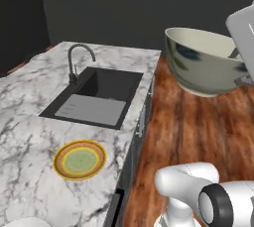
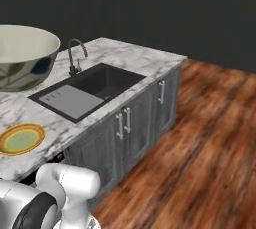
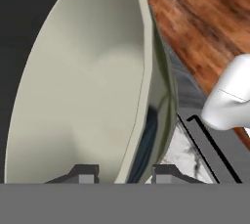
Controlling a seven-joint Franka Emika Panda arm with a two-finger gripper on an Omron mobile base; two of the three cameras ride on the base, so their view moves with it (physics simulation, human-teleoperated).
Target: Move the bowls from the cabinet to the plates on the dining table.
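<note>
My gripper [image 3: 124,174] is shut on the rim of the cream, pale-green bowl [image 3: 83,86], one finger inside the wall and one outside. In the left base view the bowl [image 1: 206,62] hangs in the air at the upper right over the wood floor, with the gripper [image 1: 239,67] at its right side. In the right base view the bowl [image 2: 22,55] is at the upper left. The yellow-rimmed plate [image 1: 79,159] [image 2: 21,139] lies on the white marble top [image 1: 25,117], below and left of the bowl. A sliver of the white plate [image 1: 22,221] shows at the bottom edge. The reddish-brown bowl and the wall cabinet are out of view.
A black sink [image 1: 96,97] [image 2: 87,90] with a dark curved faucet [image 1: 77,60] is set into the marble top beyond the yellow plate. Grey cupboard doors with vertical handles [image 2: 125,123] stand under the top. Wood floor [image 2: 200,148] lies open to the right.
</note>
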